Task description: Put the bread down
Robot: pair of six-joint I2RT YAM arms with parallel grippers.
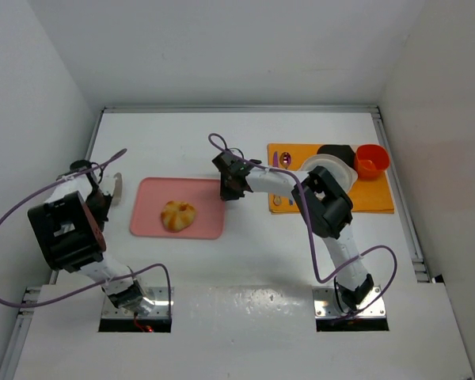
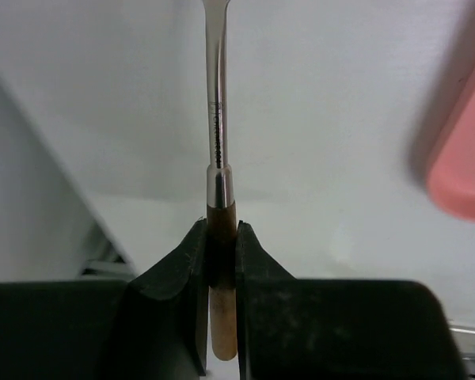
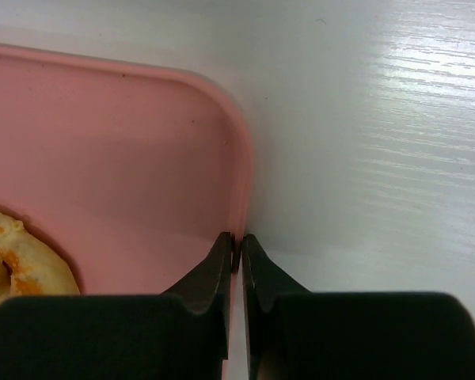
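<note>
The bread [image 1: 178, 214], a round golden bun, lies on the pink tray [image 1: 202, 194] at the table's middle left. Its edge shows at the lower left of the right wrist view [image 3: 16, 265]. My right gripper [image 1: 229, 190] is shut on the tray's right rim [image 3: 241, 182], its jaws [image 3: 238, 241] pinching the thin edge. My left gripper [image 1: 104, 198] is left of the tray, shut [image 2: 220, 229] on the wooden handle of a metal-bladed knife [image 2: 215, 119], which shows in the top view [image 1: 118, 188] too. The tray's corner [image 2: 463, 174] is at the right of the left wrist view.
An orange mat [image 1: 376, 199] lies at the right with a white plate [image 1: 336, 171], a black bowl [image 1: 336, 151], a red cup [image 1: 371, 161] and a purple spoon [image 1: 275, 161] on it. White walls enclose the table.
</note>
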